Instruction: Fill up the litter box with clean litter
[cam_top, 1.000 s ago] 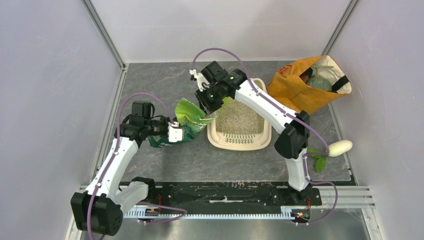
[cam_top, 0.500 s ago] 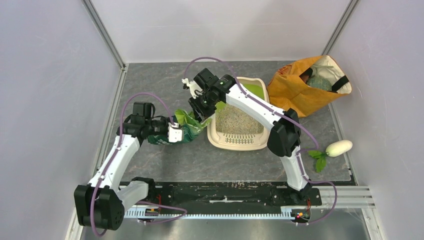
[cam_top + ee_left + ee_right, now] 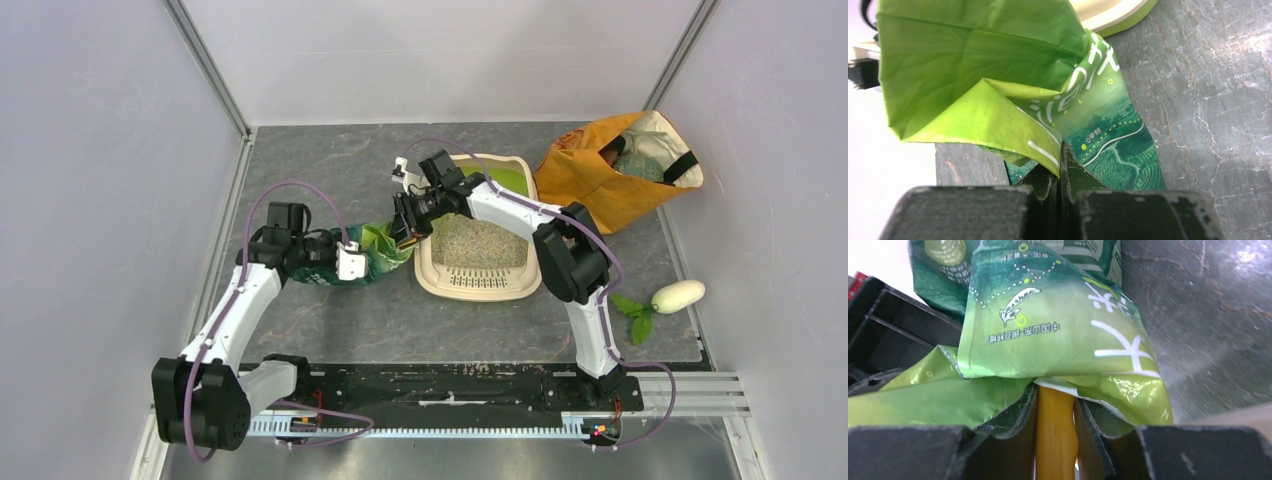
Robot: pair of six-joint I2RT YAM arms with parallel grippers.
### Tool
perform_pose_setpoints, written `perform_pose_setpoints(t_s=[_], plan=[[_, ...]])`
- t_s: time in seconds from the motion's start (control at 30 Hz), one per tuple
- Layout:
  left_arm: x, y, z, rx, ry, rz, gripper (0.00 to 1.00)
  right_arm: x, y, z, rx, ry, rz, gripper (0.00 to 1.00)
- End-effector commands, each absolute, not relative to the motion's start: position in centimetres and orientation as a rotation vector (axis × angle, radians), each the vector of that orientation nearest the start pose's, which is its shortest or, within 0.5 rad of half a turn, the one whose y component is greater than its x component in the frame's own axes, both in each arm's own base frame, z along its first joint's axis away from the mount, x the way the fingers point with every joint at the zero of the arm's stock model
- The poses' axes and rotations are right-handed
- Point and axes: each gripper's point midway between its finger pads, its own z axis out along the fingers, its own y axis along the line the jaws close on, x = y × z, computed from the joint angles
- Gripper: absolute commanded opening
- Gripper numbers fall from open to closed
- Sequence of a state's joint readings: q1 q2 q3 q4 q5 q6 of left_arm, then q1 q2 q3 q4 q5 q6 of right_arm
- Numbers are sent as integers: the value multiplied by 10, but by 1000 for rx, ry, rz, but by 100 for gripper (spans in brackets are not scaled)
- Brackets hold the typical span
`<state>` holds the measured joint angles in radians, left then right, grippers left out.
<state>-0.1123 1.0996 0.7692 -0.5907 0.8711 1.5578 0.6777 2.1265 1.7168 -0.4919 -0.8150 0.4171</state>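
Observation:
The litter box [image 3: 432, 277], beige-rimmed with lime green at its far end, sits mid-table and holds pale sandy litter [image 3: 476, 240]. Its rim shows in the left wrist view [image 3: 1108, 16]. A green printed bag [image 3: 372, 253] is held up above the table just left of the box. My left gripper [image 3: 350, 264] is shut on the bag's lower fold [image 3: 1062, 150]. My right gripper [image 3: 408, 228] is at the box's left rim, holding an orange-yellow handle [image 3: 1055, 435] at the bag's edge [image 3: 1058, 340].
An orange fabric bag [image 3: 600, 175] stands open at the back right with things inside. A white vegetable [image 3: 678, 295] with green leaves [image 3: 635, 320] lies by the right wall. Grey walls enclose the table on three sides.
The right gripper has come down and toward the box's left rim. The bag is still held up, only slightly lower. The left gripper has stayed on it.

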Motion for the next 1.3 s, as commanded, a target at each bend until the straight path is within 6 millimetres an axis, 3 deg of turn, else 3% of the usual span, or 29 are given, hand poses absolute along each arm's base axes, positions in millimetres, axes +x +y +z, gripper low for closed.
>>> perform_pose_setpoints(t_s=[0.0,0.2,0.43,0.73,0.87,1.27], plan=[[263,-149,155,1757,1145,-357,2,292,459,233,-770,2070,1855,0],[268,-151,164,1742,1143,-357,2,292,463,258,-702,1968,1968,0],[272,-152,181,1712,1139,-348,2,288,447,288,-671,1921,2005,0],[285,-161,226,1563,1154,-388,2,296,395,306,-538,1922,1998,0],[288,-165,232,1516,1172,-427,2,293,372,314,-483,1913,1994,0],[311,-178,260,1344,1247,-572,2,288,305,310,-324,1929,1929,0]])
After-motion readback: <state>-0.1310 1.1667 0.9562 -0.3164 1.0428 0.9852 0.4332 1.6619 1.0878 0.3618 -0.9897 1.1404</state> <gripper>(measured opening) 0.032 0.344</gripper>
